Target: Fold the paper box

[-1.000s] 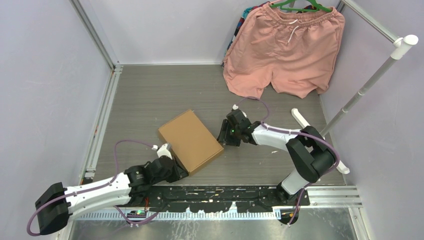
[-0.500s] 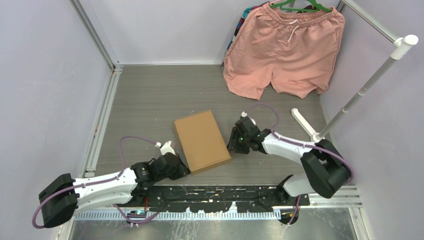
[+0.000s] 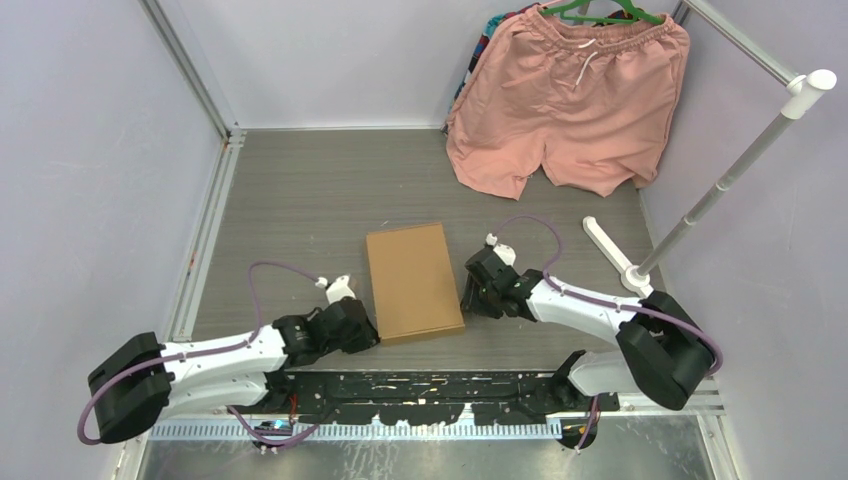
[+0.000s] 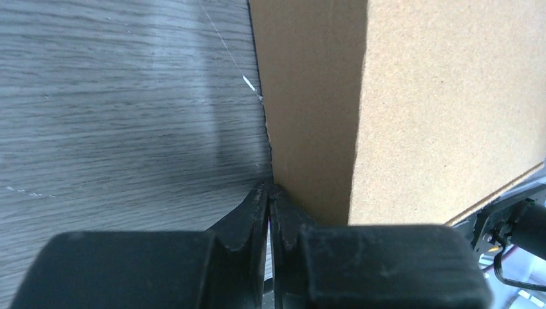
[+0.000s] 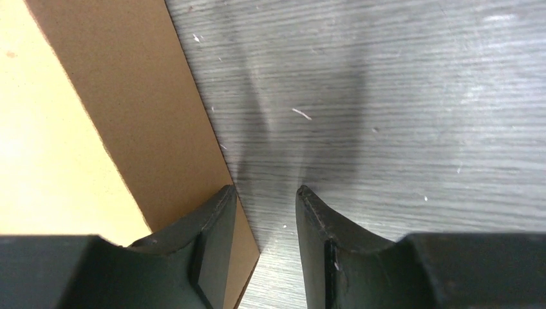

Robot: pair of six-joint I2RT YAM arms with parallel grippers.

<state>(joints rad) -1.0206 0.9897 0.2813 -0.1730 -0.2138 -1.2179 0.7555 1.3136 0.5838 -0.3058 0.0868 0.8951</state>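
Your left hand (image 4: 270, 193), pinched closed, touches the paper box (image 3: 412, 282) at its left edge. Your right hand (image 5: 265, 196), parted and empty, abuts its right edge. Counter (image 3: 290, 190) room lies toward the far-left corner.

**Top external view:** bright, even, diffuse light from above. Sharp across the frame. A thin soft shadow edges the plain brown corrugated cardboard box (image 3: 412, 280) on the grey wood-grain table (image 3: 300, 200).

**Left wrist view:** box top lit, side wall shaded. The left gripper (image 4: 270, 193) is blurred and dark.

**Right wrist view:** box top washed out to pale yellow. The right gripper (image 5: 265, 199) is in soft focus, with faint streaked shadows ahead of it. Pale sheen on the table.
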